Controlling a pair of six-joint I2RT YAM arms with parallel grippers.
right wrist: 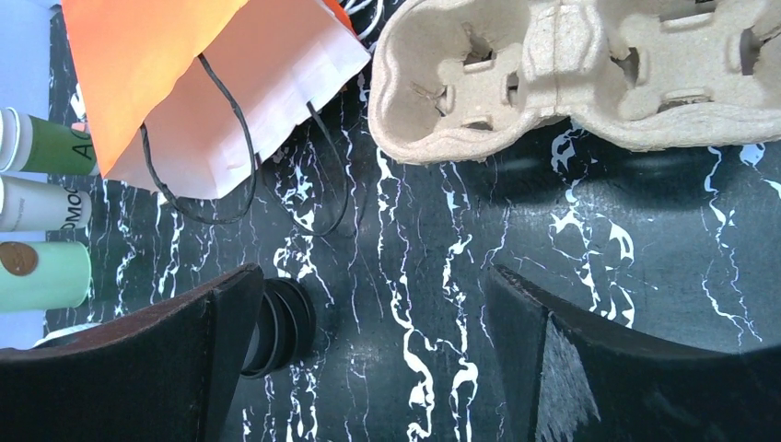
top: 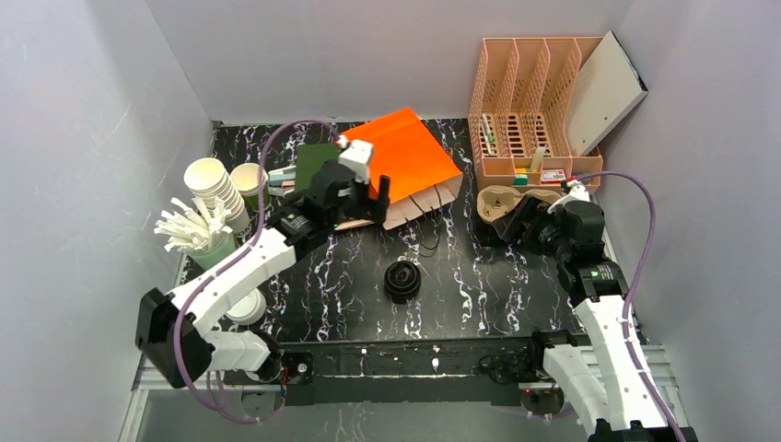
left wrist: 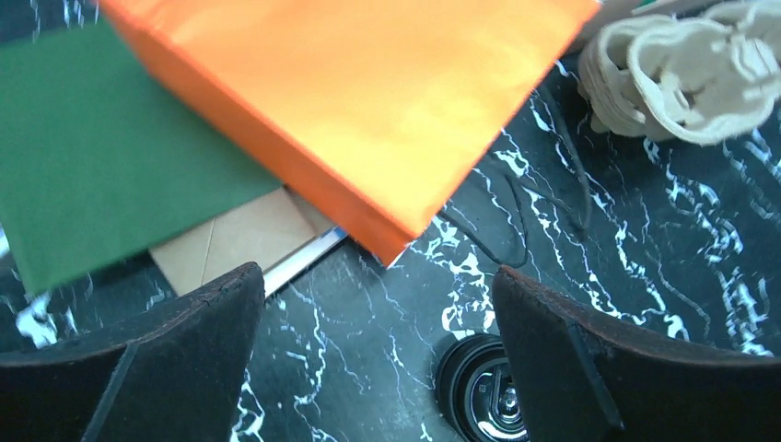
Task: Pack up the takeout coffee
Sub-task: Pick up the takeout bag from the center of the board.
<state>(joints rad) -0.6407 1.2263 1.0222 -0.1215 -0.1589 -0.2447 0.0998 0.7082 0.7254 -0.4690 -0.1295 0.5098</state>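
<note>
The left gripper (left wrist: 373,304) hangs with its jaws wide and nothing between them, over bare surface just off the near corner of the orange bag (left wrist: 368,101). The bag lies flat toward the far edge, overlapping a flat green sheet (left wrist: 101,157) and a piece of brown card (left wrist: 239,244) on its left side. On the near side of this gripper, about the middle of the surface, stands a round black-lidded thing (left wrist: 481,396). Its side looks black and ridged, so I cannot tell whether it is the takeout coffee or a stack of lids, and I cannot make out another lidded cup.

The right gripper (right wrist: 373,295) is also spread wide and empty, toward the right edge, just on the near side of the cardboard cup carrier (right wrist: 553,74). The carrier lies beside the bag's open end, whose black cord handles (right wrist: 216,138) trail on the surface.

Along the left edge stand a stack of white cups (top: 214,184), an open green cup (top: 249,178) and a pale green cup of white sticks (top: 198,230). A pink file rack (top: 530,101) fills the far right corner
</note>
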